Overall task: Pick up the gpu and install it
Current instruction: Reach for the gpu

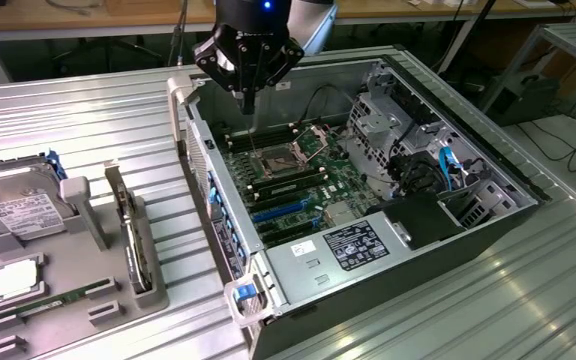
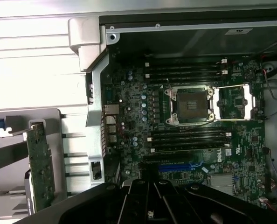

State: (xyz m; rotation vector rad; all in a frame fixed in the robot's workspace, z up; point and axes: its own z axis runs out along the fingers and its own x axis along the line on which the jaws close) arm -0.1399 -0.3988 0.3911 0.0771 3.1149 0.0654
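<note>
The gpu point(image 1: 131, 232) stands on edge in a slot of the grey holder point(image 1: 156, 298), on the exterior view's left beside the open computer case point(image 1: 298, 292). The wrist view shows it as a thin card with a greenish board face point(image 2: 39, 163). My gripper point(image 1: 249, 107) hangs over the far end of the case, above the motherboard point(image 1: 298, 184), well away from the gpu. Its fingers are shut together, pointing down, with nothing in them. Blue expansion slots point(image 1: 280, 215) lie on the motherboard point(image 2: 129, 93) nearer the case's front, and they show again in the wrist view point(image 2: 176, 166).
The holder also carries a silver hard drive point(image 1: 23, 211), a processor chip point(image 1: 16, 279) and a green memory stick point(image 1: 53, 301). Inside the case are an open processor socket point(image 2: 190, 105), a power supply point(image 1: 353, 247) and cables with blue connectors point(image 1: 446, 169). The table point(image 1: 98, 112) is ribbed metal.
</note>
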